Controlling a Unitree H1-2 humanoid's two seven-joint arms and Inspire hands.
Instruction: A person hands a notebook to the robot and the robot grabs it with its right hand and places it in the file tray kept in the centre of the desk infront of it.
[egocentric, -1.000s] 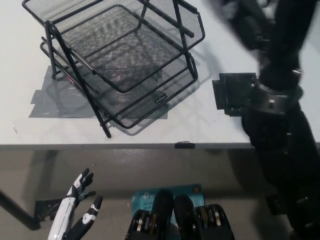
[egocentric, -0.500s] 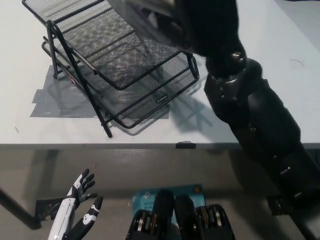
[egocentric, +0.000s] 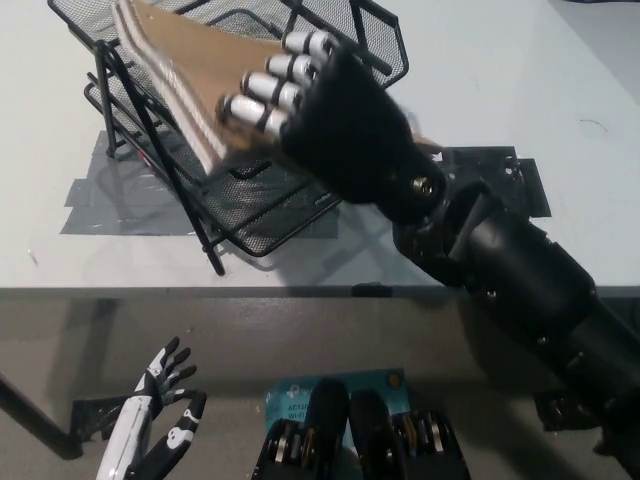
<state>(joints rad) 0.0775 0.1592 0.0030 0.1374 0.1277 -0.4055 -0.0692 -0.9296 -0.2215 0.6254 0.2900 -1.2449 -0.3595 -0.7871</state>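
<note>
- Over the black wire-mesh file tray (egocentric: 300, 215), the black right hand (egocentric: 335, 125) holds a brown notebook with a thick edge of pale pages (egocentric: 190, 75).
- Its fingers (egocentric: 270, 95) are wrapped over the top cover of the notebook, gripping it tight.
- One end of the notebook reaches toward the far left corner of the tray, and the book is tilted, with the end near the hand higher.
- I cannot tell if the notebook touches the tray's upper shelf or is just above it.
- The tray has two shelves, one above the other, and stands on a white desk (egocentric: 500, 80).
- Grey tape patches (egocentric: 110, 195) lie flat on the desk under the left side of the tray.
- Some dark tape (egocentric: 515, 180) sits on the desk to the right, just behind the black arm.
- Down at the lower left, below the desk edge, the white left hand (egocentric: 155, 415) rests with its fingers spread apart and nothing in it.
</note>
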